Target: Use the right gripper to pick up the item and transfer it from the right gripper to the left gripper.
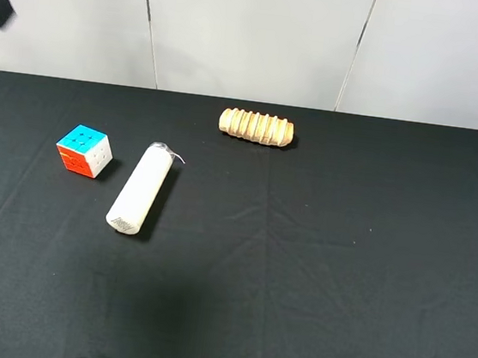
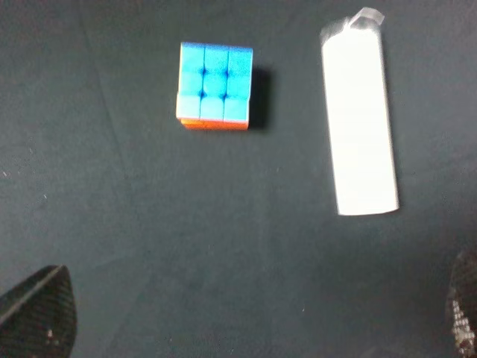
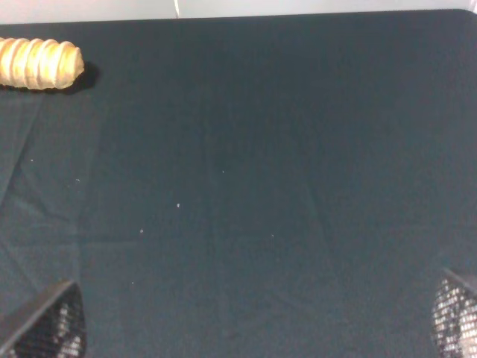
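A black cloth covers the worktop (image 1: 341, 268), soft and matte, with shallow creases running across it. On its left side sits the cube (image 1: 84, 150), a small three-by-three puzzle with smooth plastic tiles: sky blue on top, red-orange and white on the two sides facing the high camera. It rests flat on the cloth, untouched.

Just beside it, but apart, lies a white cylinder (image 1: 140, 188), smooth and pale, stretched out at a slight slant with a patterned end cap toward the near edge and a crinkled bit of clear wrap at its far end. Farther back, near the middle of the worktop, lies a wooden roller (image 1: 257, 127), light tan with deep rounded ribs along its length.

The left tool (image 2: 246, 317) hangs above the cloth with its two fingertips (image 2: 37, 313) spread wide, one at each lower corner of its wrist view, dark with a woven, mesh-like surface. Nothing sits between them; the cube and the white cylinder both lie on the cloth beyond the tips.

The right tool (image 3: 257, 317) is likewise spread wide, with a meshed fingertip (image 3: 48, 324) at each lower corner of its view, holding nothing. Bare cloth lies under it, and one end of the wooden roller shows well away from it.
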`<state>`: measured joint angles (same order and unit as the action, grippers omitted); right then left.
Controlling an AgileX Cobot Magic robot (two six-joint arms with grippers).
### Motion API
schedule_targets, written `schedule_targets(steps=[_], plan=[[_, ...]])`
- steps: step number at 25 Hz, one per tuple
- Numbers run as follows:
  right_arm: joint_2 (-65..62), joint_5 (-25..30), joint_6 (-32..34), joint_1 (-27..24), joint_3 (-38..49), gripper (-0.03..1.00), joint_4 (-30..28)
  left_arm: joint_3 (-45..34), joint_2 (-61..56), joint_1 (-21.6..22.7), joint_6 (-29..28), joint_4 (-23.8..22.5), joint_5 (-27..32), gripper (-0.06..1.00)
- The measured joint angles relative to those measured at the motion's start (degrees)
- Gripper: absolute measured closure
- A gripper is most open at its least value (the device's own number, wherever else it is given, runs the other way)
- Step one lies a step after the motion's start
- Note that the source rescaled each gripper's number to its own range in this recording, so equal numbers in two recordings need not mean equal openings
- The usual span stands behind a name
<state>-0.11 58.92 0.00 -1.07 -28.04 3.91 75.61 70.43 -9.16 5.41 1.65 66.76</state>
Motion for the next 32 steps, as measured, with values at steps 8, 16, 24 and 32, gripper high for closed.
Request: schedule_targets(steps=[8, 16, 24, 32], plan=[[0.0, 0.0, 0.0, 0.0, 0.0, -0.03, 0.0, -4.8, -17.5, 0.0, -1.3, 0.2, 0.1, -0.06], [0.0, 0.0, 0.0, 0.0, 0.0, -0.03, 0.0, -17.6, -36.7, 0.0, -1.4, 0.2, 0.1, -0.06], [0.0, 0.0, 0.0, 0.0, 0.0, -0.03, 0.0, -32.8, -57.3, 0.0, -1.7, 0.2, -0.1, -0.06], [0.0, 0.0, 0.0, 0.0, 0.0, -0.03, 0.0, -46.7, -69.9, 0.0, -1.7, -0.1, -4.4, -0.05]])
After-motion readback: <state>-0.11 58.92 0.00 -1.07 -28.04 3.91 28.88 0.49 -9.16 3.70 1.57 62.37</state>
